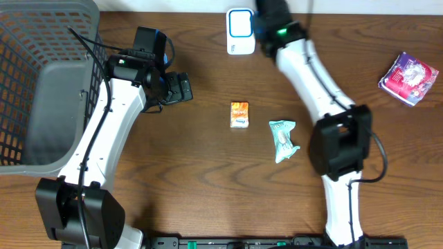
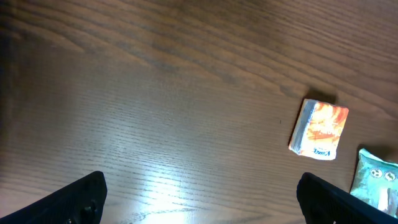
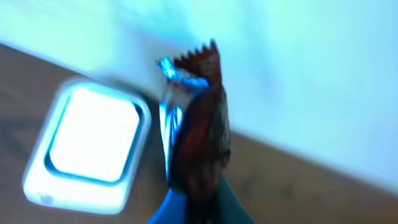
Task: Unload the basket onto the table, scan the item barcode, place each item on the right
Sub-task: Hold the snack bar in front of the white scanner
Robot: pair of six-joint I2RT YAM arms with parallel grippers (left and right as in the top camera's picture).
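A brown snack wrapper (image 3: pixel 200 124) with a blue edge and a jagged top end stands upright between my right gripper's (image 3: pixel 199 208) blue fingers, which are shut on it. It is right next to the white scanner (image 3: pixel 93 146) with its lit blue-rimmed face. From overhead the scanner (image 1: pixel 240 31) sits at the table's far edge with the right gripper (image 1: pixel 266 21) just to its right; the wrapper is mostly hidden there. My left gripper (image 1: pixel 181 88) hovers open over bare wood (image 2: pixel 202 193), holding nothing.
A small orange box (image 1: pixel 239 114) (image 2: pixel 319 129) and a teal packet (image 1: pixel 283 138) (image 2: pixel 376 180) lie mid-table. A pink-purple packet (image 1: pixel 409 78) lies at the far right. A grey mesh basket (image 1: pixel 41 83) fills the left side.
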